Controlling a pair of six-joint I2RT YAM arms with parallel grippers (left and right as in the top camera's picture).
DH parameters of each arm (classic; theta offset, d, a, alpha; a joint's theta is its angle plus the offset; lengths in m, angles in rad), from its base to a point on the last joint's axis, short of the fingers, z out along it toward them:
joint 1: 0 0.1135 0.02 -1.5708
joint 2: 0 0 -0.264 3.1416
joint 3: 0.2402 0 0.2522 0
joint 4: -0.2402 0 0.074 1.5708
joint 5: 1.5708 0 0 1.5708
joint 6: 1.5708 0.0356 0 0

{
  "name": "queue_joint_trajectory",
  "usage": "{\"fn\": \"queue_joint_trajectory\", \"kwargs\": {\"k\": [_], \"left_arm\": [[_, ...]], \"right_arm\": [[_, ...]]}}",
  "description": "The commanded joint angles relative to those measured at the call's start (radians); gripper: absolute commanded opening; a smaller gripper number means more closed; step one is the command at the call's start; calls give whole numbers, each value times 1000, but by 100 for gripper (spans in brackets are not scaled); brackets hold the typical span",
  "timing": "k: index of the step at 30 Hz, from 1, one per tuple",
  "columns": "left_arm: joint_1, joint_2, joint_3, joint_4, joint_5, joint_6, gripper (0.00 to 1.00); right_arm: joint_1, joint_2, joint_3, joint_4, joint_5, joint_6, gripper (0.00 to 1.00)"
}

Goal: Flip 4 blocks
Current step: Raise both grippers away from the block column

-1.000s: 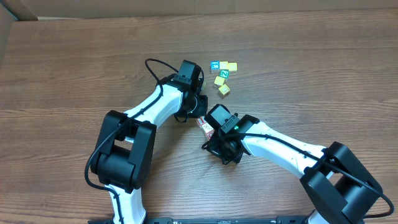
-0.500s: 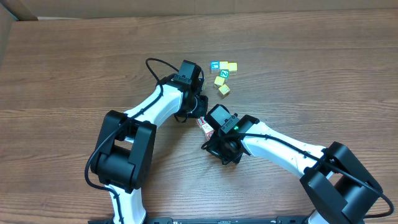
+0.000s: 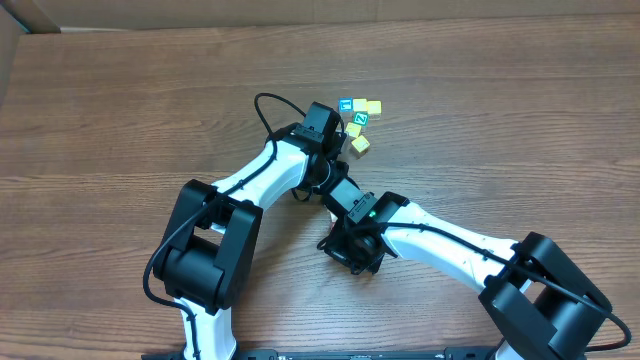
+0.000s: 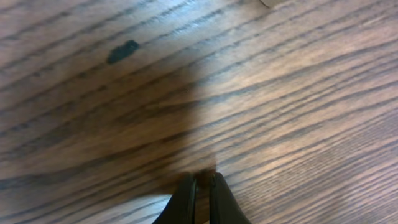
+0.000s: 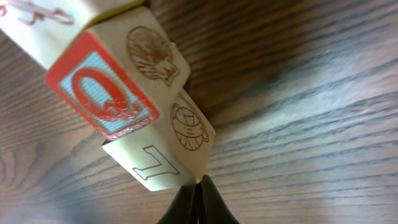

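Observation:
In the right wrist view three blocks lie bunched on the wood. One shows a red-framed letter face and a shell mark. Below it, a pale block shows an outlined T and a round mark. A third is cut off at the top left. My right gripper is shut, its tips against the T block's lower corner. My left gripper is shut on nothing, tips over bare wood. Overhead, the left gripper and right gripper meet mid-table and hide the blocks.
Several small yellow and blue-faced cubes lie just behind the left wrist. The wooden table spreads all round. A dark spot marks the wood ahead of the left gripper.
The left wrist has shifted right, toward the yellow cubes. The right gripper has slid slightly down and left over the red-marked blocks, which no longer show from overhead.

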Motion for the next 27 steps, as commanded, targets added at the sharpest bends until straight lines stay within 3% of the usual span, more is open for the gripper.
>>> {"fn": "queue_joint_trajectory", "kwargs": {"k": [1, 5, 15, 22, 27], "left_arm": [[-15, 35, -14, -16, 16, 23, 4], [-13, 34, -8, -16, 16, 15, 4], [67, -64, 150, -129, -15, -104, 4], [106, -127, 186, -275, -95, -222, 4], [84, -100, 103, -316, -102, -292, 4]], "right_arm": [[7, -21, -3, 8, 25, 13, 4], [7, -22, -3, 0, 31, -6, 4], [-93, -146, 103, -172, 112, -234, 4], [-180, -175, 110, -167, 116, -432, 5], [-209, -171, 109, -104, 124, -513, 4]]}}
